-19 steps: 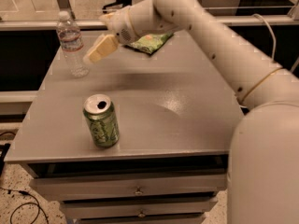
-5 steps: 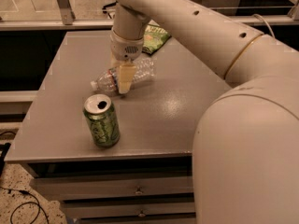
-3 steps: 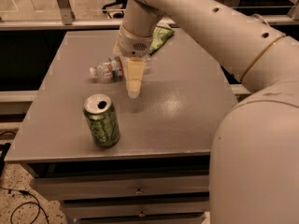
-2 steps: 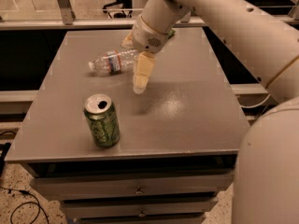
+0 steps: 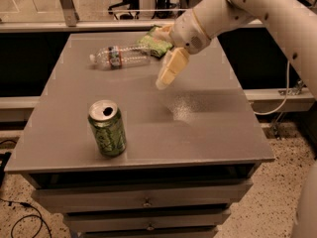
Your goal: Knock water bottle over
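Observation:
The water bottle (image 5: 120, 57) lies on its side on the far left part of the grey table (image 5: 208, 128), its white cap pointing left and its label with a red mark near the neck. My gripper (image 5: 162, 83) hangs above the table's middle, to the right of the bottle and clear of it, with its cream fingers (image 5: 171, 67) apart and pointing down-left. It holds nothing.
A green soda can (image 5: 106, 128) stands upright near the front left of the table. A green bag (image 5: 156, 42) lies at the far edge, just right of the bottle and partly behind my arm. Drawers sit below the tabletop.
The bottle stood upright at the far left corner; now it lies on its side. My gripper has drawn back to the right, away from the bottle.

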Available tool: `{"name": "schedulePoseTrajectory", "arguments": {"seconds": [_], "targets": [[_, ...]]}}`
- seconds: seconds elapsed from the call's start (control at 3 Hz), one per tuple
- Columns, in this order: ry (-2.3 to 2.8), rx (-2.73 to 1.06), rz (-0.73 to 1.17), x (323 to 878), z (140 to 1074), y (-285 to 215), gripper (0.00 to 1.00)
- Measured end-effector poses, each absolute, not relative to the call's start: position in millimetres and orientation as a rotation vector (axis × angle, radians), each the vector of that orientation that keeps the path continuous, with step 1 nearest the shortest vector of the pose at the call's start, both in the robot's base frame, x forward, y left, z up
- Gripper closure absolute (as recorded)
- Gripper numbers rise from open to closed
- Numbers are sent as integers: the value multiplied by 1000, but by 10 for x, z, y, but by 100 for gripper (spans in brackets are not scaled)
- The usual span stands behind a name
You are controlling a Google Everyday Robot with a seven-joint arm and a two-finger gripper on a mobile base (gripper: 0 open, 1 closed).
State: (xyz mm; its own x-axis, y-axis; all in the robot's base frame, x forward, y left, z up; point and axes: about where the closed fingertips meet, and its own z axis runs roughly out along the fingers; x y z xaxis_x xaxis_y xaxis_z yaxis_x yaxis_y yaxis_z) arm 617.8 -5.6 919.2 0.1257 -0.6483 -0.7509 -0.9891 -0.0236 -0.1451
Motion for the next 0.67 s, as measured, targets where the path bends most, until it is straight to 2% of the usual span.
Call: {"name": "schedulePoseTrajectory", "arguments": {"seconds": [0.33,0.67], "targets": [[1488,-1567,776,6132,9393,-226,0],[1473,-1540,801,6096,9455,-248,0]]}}
